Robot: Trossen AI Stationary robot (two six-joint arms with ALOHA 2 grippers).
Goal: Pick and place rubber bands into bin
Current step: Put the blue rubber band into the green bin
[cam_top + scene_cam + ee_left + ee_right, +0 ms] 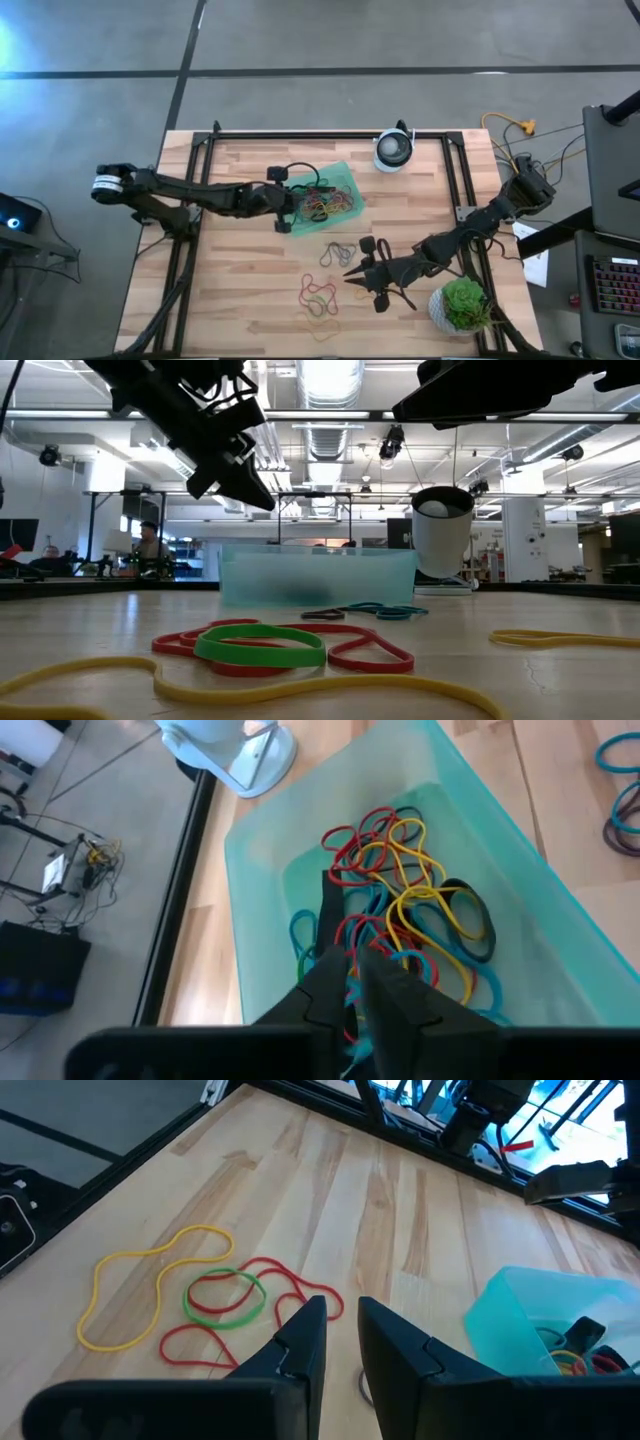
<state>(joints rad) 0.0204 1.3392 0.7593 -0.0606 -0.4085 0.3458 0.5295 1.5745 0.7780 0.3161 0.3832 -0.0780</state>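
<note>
On the table (250,270), the bin (345,175) sits under the left end effector (296,207).

Translucent plastic bin (560,910), wooden table (250,270)

A shallow translucent green plastic bin (338,172) holds a tangle of thin coloured rubber bands (405,900); more red, green and yellow loose bands (200,1295) lie flat on my wooden counter (240,290) nearby.
</note>
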